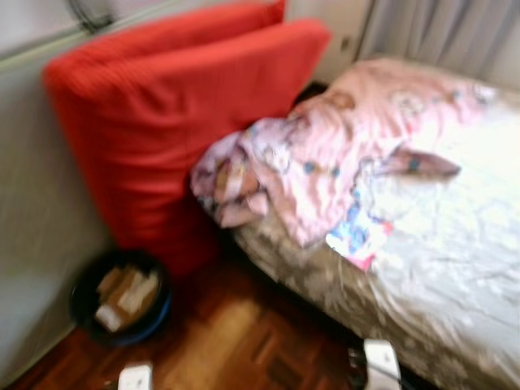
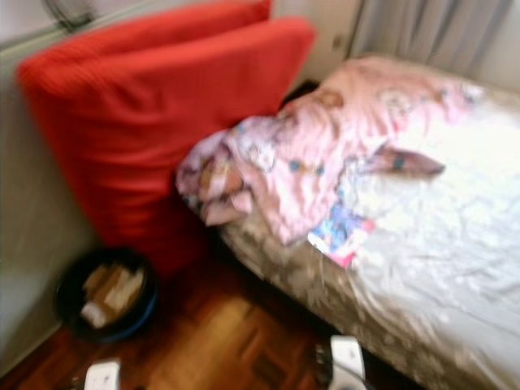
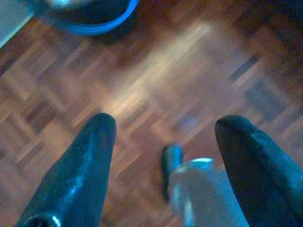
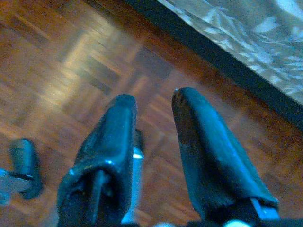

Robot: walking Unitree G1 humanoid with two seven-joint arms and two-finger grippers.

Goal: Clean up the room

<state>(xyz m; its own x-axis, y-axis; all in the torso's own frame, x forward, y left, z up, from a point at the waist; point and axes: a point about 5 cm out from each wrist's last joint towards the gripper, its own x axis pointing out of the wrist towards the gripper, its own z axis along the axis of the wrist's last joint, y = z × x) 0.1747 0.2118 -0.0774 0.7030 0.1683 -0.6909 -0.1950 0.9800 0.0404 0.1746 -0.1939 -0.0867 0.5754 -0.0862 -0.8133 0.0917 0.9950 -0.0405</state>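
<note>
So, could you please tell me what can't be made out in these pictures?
- Bin contents: pale lumps, blurred in the eye views.
- Colourful item on the bed: blur hides what it is.
- Blanket print: smeared.
- Bin rim: cut off by the left wrist view's edge.
- Left claw and right claw hang open over the floor.

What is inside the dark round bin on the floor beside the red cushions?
The dark round bin holds pale and brownish scraps, perhaps cardboard or paper; blur prevents naming them. Whatever lies beneath that top layer is covered.
</note>
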